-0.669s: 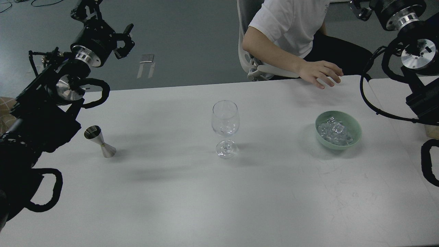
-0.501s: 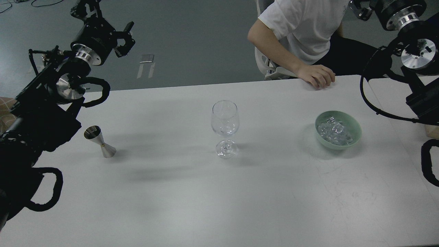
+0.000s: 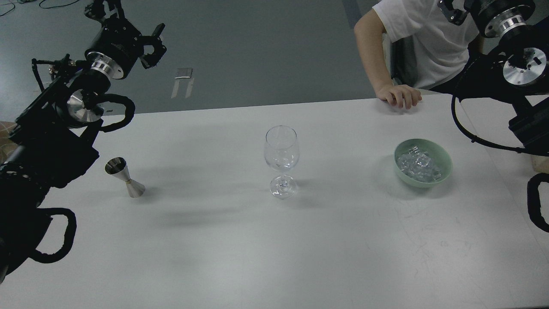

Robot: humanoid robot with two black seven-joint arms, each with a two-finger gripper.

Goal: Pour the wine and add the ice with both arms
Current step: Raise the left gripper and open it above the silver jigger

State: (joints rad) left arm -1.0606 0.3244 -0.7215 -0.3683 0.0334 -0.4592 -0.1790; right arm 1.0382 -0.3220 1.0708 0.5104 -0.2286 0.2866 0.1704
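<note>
A clear stemmed wine glass (image 3: pixel 281 155) stands upright at the middle of the white table (image 3: pixel 274 249). A pale green bowl (image 3: pixel 444 158) at the right holds a heap of small clear ice cubes (image 3: pixel 418 165). A steel jigger (image 3: pixel 125 177) stands at the left. My left arm rises at the far left, and its gripper (image 3: pixel 152 45) is open and empty, high beyond the table's far edge. My right arm is at the top right. Its gripper (image 3: pixel 448 9) is cut by the frame's top edge, so I cannot see how its fingers stand.
A person in a white shirt sits behind the table at the far right, with a hand (image 3: pixel 399 95) resting on the far edge above the bowl. A looped black cable (image 3: pixel 469 133) of my right arm hangs over the table's right side.
</note>
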